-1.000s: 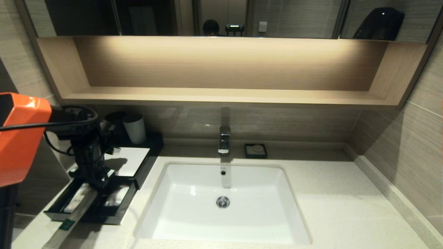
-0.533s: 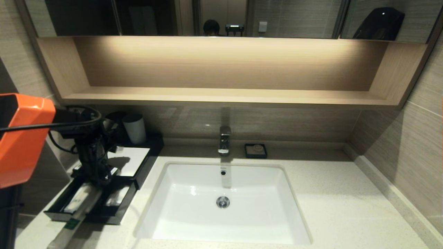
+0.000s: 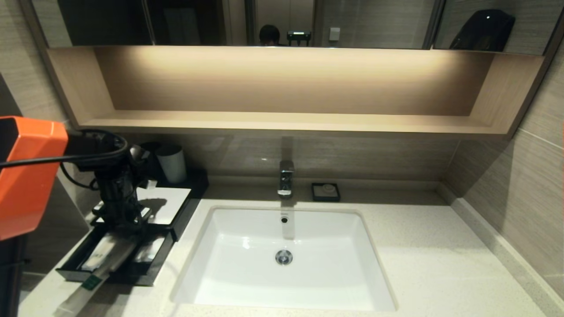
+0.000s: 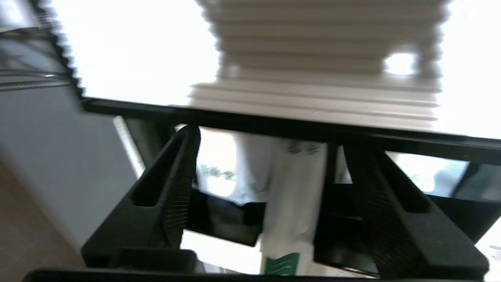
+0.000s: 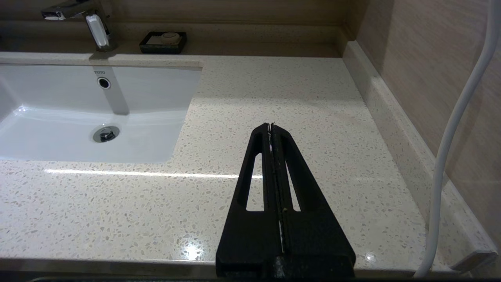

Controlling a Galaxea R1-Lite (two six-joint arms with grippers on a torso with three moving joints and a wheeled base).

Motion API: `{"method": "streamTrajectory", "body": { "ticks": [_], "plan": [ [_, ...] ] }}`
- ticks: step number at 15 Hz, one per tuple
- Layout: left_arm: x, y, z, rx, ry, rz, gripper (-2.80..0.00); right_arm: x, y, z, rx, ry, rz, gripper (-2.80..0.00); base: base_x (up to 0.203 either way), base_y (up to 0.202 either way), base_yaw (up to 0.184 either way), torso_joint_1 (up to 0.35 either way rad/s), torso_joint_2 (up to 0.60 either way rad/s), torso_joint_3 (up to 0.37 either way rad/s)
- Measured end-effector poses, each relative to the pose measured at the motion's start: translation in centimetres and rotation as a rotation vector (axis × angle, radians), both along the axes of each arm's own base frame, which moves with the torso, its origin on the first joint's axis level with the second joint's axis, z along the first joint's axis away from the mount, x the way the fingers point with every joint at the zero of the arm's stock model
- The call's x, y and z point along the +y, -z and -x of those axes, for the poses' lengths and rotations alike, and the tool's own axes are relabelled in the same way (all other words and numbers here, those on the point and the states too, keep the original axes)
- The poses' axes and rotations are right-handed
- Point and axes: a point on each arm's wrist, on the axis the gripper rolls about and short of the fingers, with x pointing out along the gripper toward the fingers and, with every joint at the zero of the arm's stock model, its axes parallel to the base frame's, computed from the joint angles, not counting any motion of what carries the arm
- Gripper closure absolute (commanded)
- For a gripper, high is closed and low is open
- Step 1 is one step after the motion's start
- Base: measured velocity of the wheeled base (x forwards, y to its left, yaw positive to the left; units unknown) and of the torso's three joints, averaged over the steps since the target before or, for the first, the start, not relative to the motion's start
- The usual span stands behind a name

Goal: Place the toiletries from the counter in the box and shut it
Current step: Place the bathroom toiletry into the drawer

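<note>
Nearest to me on the left, a long slim packet (image 3: 90, 281) with a green label lies slanted across the front edge of the drawer (image 3: 70, 269), its lower end out over the counter (image 3: 423, 264) and its upper end in among the drawer's compartments. My left wrist view shows that same packet (image 4: 291, 203) running between the two black fingers (image 4: 172, 196), which stand wide apart with clear space on either side of it, so I read the left gripper (image 3: 125, 225) as open and gripping nothing. It hangs over the back of the pulled-out drawer, just in front of the white top panel of the box (image 3: 169, 203). Other whitish packets (image 3: 98, 252) lie in the drawer's compartments. My right gripper (image 5: 271, 126) is parked over the bare counter to the right of the sink (image 3: 282, 259), its fingers pressed together and empty. Farther back stand the faucet (image 3: 285, 178), a small black soap dish (image 3: 325, 192) and a grey cup (image 3: 172, 164) behind the box, with the wooden shelf (image 3: 282, 121) above.
</note>
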Motion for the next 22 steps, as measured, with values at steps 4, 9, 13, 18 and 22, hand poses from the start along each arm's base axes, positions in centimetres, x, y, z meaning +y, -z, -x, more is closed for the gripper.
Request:
{"method": "streamTrajectory", "body": {
  "ticks": [4, 9, 13, 18, 22],
  "plan": [
    [0.0, -2.1, 0.6, -0.049, -0.017, -0.023, -2.80, 0.0, 0.0, 0.0, 0.000, 0.000, 0.000, 0.00, 0.000, 0.000, 0.000, 0.000, 0.00, 0.000],
    [0.2, -6.7, 3.8, -0.077, -0.082, -0.013, 0.00, 0.0, 0.0, 0.0, 0.000, 0.000, 0.000, 0.00, 0.000, 0.000, 0.000, 0.000, 0.00, 0.000],
    [0.4, -8.7, 7.1, -0.025, -0.152, -0.004, 0.00, 0.0, 0.0, 0.0, 0.000, 0.000, 0.000, 0.00, 0.000, 0.000, 0.000, 0.000, 0.00, 0.000],
    [0.5, -9.1, 10.9, 0.156, -0.212, 0.012, 0.00, 0.0, 0.0, 0.0, 0.000, 0.000, 0.000, 0.00, 0.000, 0.000, 0.000, 0.000, 0.00, 0.000],
    [0.7, -8.8, 13.1, 0.288, -0.238, 0.020, 0.00, 0.0, 0.0, 0.0, 0.000, 0.000, 0.000, 0.00, 0.000, 0.000, 0.000, 0.000, 0.00, 0.000]
  ]
}}
